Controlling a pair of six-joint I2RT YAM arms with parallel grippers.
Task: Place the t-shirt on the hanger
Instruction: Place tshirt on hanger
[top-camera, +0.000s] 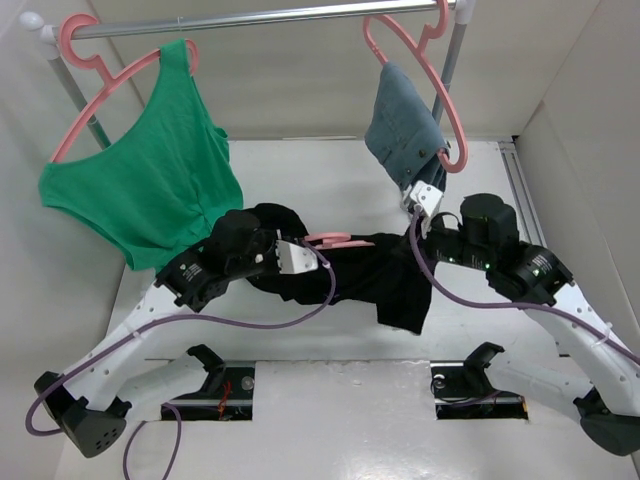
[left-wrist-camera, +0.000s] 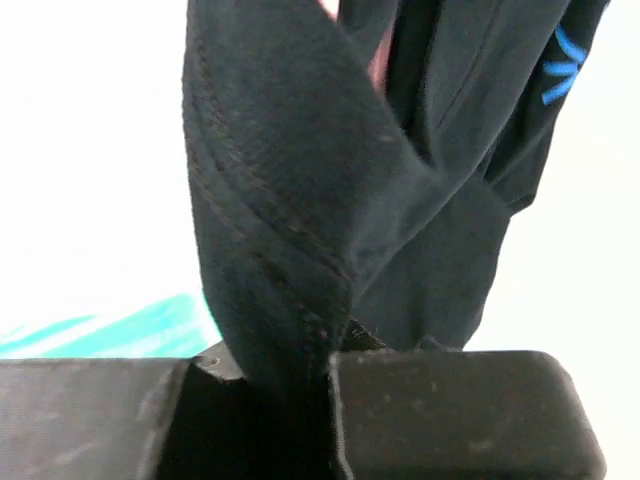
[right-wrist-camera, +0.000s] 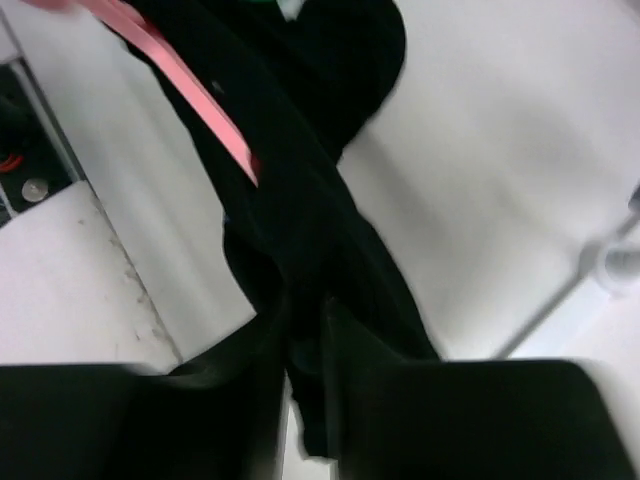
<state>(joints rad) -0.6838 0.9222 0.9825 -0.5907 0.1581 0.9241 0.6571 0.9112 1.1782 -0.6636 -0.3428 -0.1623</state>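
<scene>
The black t-shirt (top-camera: 385, 275) hangs bunched between my two grippers above the table's middle. My left gripper (top-camera: 300, 257) is shut on a hemmed fold of the t-shirt (left-wrist-camera: 270, 210); its blue chest mark (left-wrist-camera: 562, 65) shows at the upper right of the left wrist view. My right gripper (top-camera: 425, 198) is opening around another part of the t-shirt (right-wrist-camera: 300, 240). The pink hanger (top-camera: 328, 239) pokes out of the cloth just right of my left gripper. Its thin pink bar (right-wrist-camera: 185, 85) runs into the shirt in the right wrist view; most of it is hidden by cloth.
A rail (top-camera: 270, 15) crosses the back. A green tank top (top-camera: 150, 180) hangs on a pink hanger (top-camera: 100, 75) at the left. A blue-grey garment (top-camera: 405, 125) hangs on another pink hanger (top-camera: 435, 85) at the right, close above my right gripper. White walls (top-camera: 580, 150) enclose the table.
</scene>
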